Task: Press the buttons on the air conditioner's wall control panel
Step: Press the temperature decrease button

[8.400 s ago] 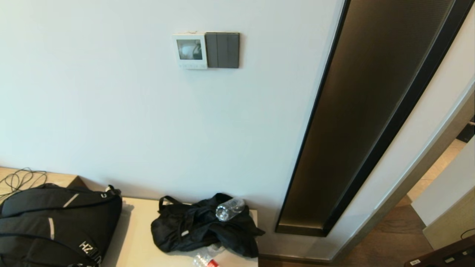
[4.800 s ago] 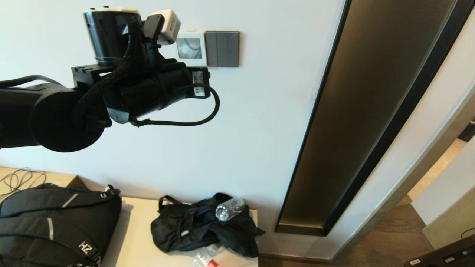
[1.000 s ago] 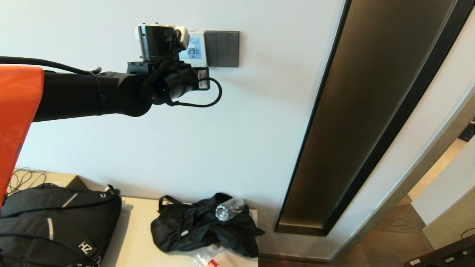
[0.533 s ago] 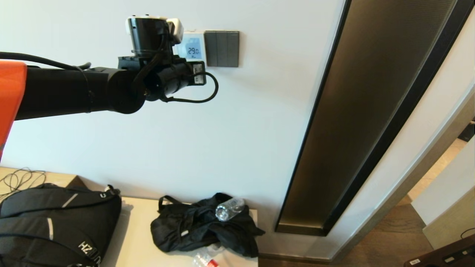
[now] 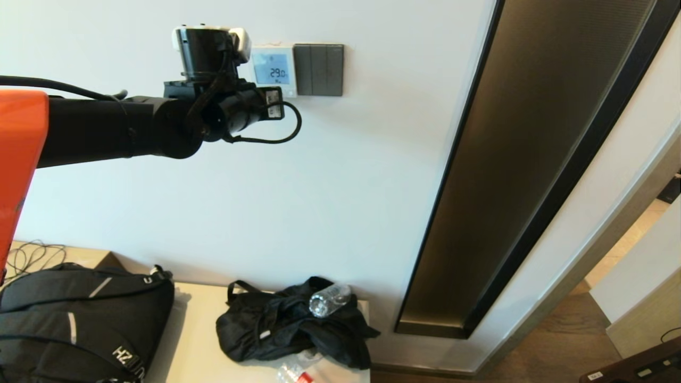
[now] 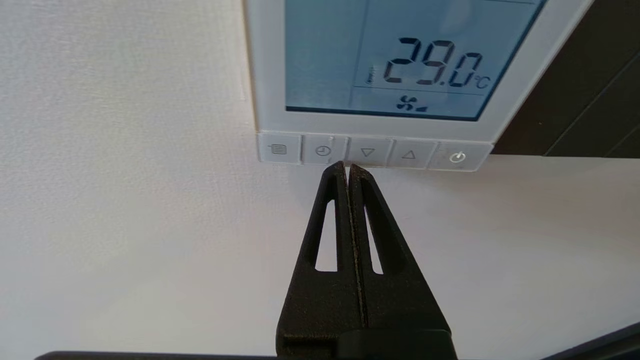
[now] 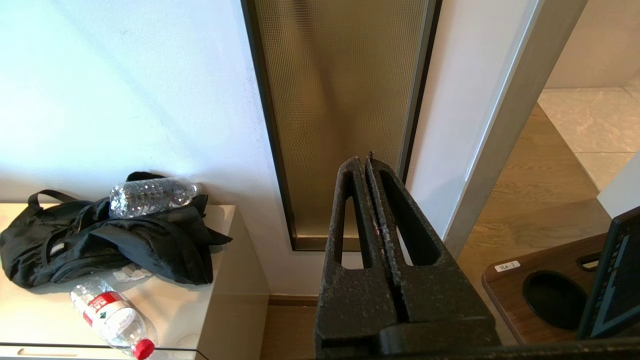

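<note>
The air conditioner's wall control panel (image 5: 272,69) is a small white thermostat on the wall; its blue-lit screen (image 6: 400,55) reads 29.0 °C. The buttons (image 6: 372,151) form a row of white keys under the screen: menu, clock, down, up, power. My left gripper (image 6: 347,167) is shut and empty, with its tips just below the strip, between the clock key and the down key; contact cannot be told. In the head view my left arm (image 5: 133,125) reaches in from the left and its wrist hides the fingers. My right gripper (image 7: 367,162) is shut, empty and parked low.
A dark grey three-part switch plate (image 5: 319,70) adjoins the thermostat on the right. A tall bronze panel (image 5: 532,159) runs down the wall further right. Below, a cabinet top (image 5: 197,340) holds a black backpack (image 5: 80,324), a black bag (image 5: 287,330) and a water bottle (image 5: 329,300).
Over the last second my left wrist has shifted left and slightly up in the head view, uncovering more of the thermostat. The screen, dark 4.8 s ago, is lit.
</note>
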